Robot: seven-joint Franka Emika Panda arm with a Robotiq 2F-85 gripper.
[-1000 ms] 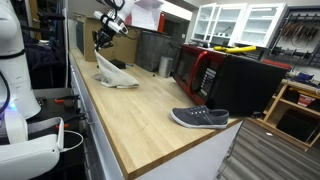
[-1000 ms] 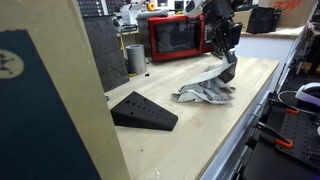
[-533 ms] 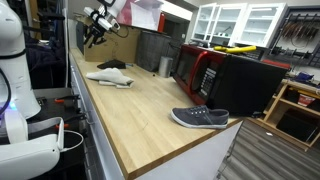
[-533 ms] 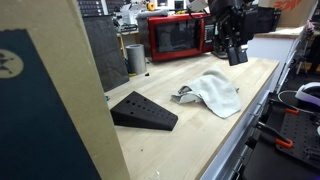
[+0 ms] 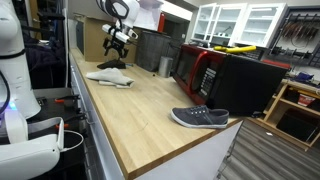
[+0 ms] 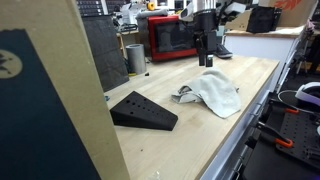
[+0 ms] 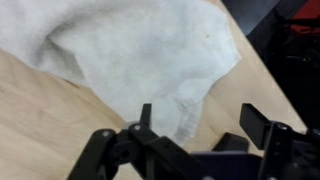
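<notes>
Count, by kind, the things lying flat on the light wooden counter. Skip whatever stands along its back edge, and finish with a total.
White towel: 1
Grey shoe: 1
Black wedge: 1
Total: 3

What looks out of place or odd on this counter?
A white towel lies rumpled on the counter. A grey shoe sits alone at the counter's other end, near its edge. The pincer hangs open above the towel, holding nothing.
</notes>
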